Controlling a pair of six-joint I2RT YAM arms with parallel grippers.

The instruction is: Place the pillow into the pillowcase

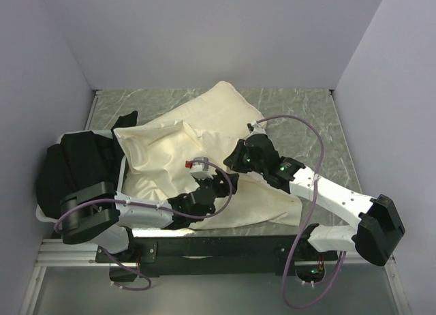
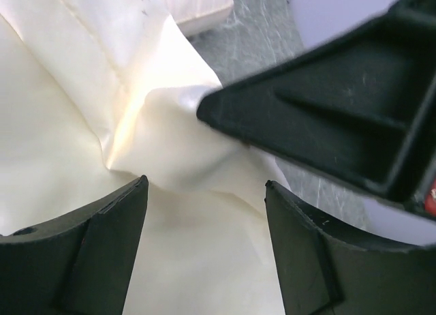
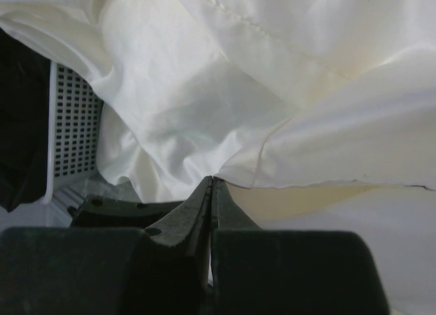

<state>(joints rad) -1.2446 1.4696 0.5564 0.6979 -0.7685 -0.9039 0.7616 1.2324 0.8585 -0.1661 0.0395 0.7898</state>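
Left arm's fingers (image 2: pixel 116 233) are spread apart, hovering low over a bunched fold of the thin, wrinkly cream fabric pillowcase (image 1: pixel 228 114), gripping nothing. Just past them the right arm's fingers (image 3: pixel 191 213) are pinched tight on that sack's hem, with the arm stretched in from the right. The plump, seamed cream pillow (image 1: pixel 153 158) sits behind them, at the back of the desk. The pillowcase's long axis runs diagonally away across the desk (image 1: pixel 300 110).

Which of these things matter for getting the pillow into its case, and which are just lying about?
For the job: pillow; pillowcase; left gripper, open; right gripper, shut on the pillowcase edge.
Lying about: black cloth heap; white perforated basket.
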